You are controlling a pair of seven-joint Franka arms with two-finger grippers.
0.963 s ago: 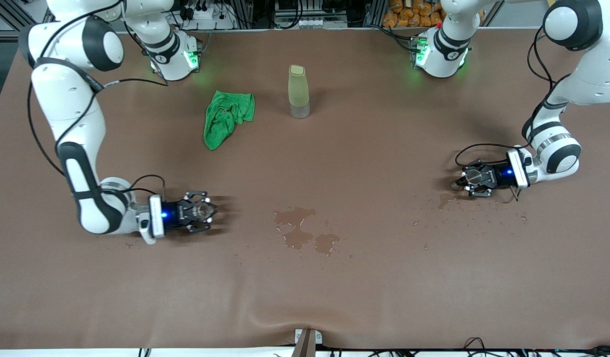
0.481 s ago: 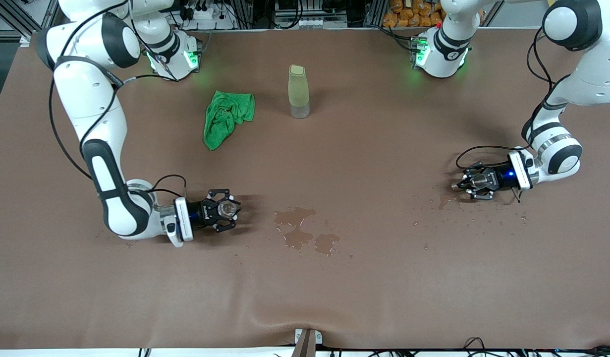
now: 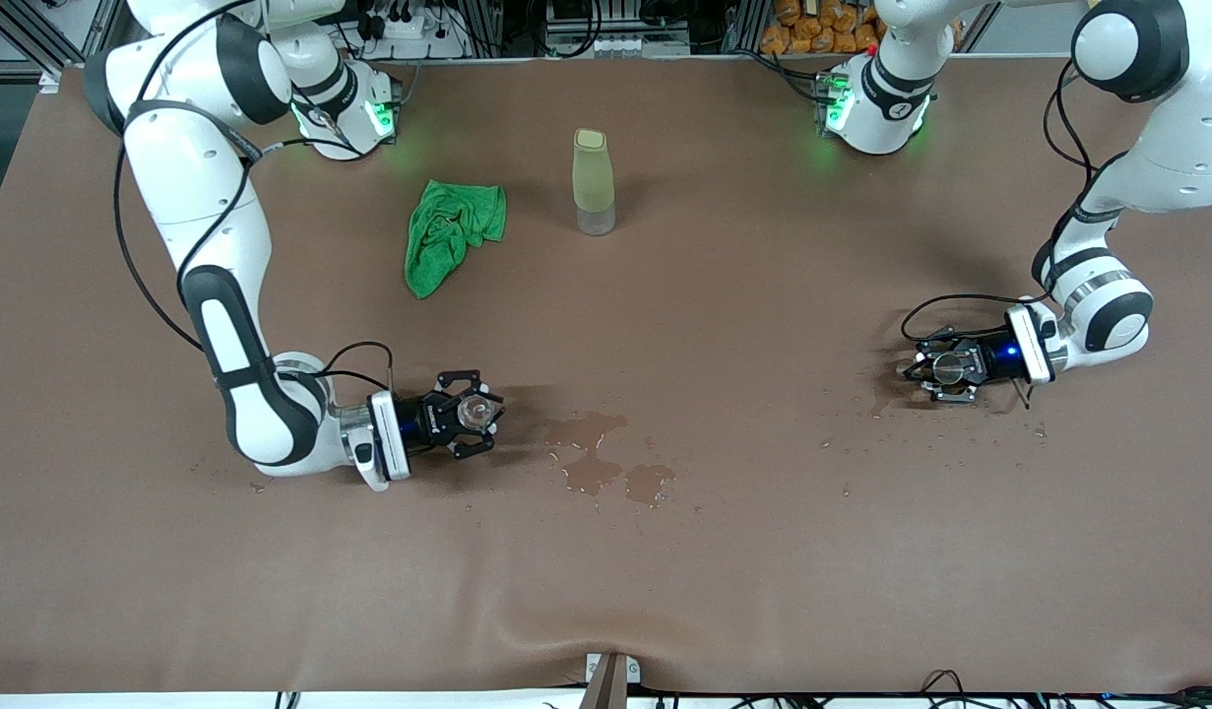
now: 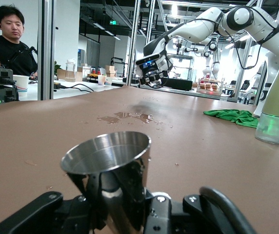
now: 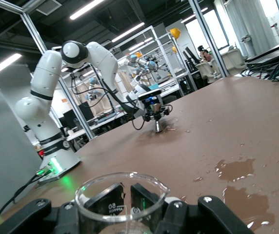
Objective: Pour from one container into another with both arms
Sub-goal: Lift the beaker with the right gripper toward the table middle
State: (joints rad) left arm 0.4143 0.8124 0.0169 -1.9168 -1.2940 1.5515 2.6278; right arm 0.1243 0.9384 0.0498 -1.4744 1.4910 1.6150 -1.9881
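My right gripper (image 3: 476, 414) is shut on a clear glass beaker (image 3: 478, 412), held upright low over the table beside a puddle (image 3: 596, 458). In the right wrist view the beaker's rim (image 5: 122, 195) fills the foreground in front of the right gripper (image 5: 132, 200). My left gripper (image 3: 945, 367) is shut on a steel cup (image 3: 947, 366), upright, low over the table at the left arm's end. The left wrist view shows the cup (image 4: 108, 161) clamped in the left gripper (image 4: 115, 195). Each wrist view shows the other arm's gripper in the distance.
A tall pale green bottle (image 3: 593, 182) stands near the robots' bases, with a crumpled green cloth (image 3: 448, 231) beside it toward the right arm's end. A smaller wet patch (image 3: 886, 399) and scattered drops lie by the left gripper.
The right arm has carried the beaker toward the middle of the table, closer to the puddle. The left gripper has shifted only slightly with its cup.
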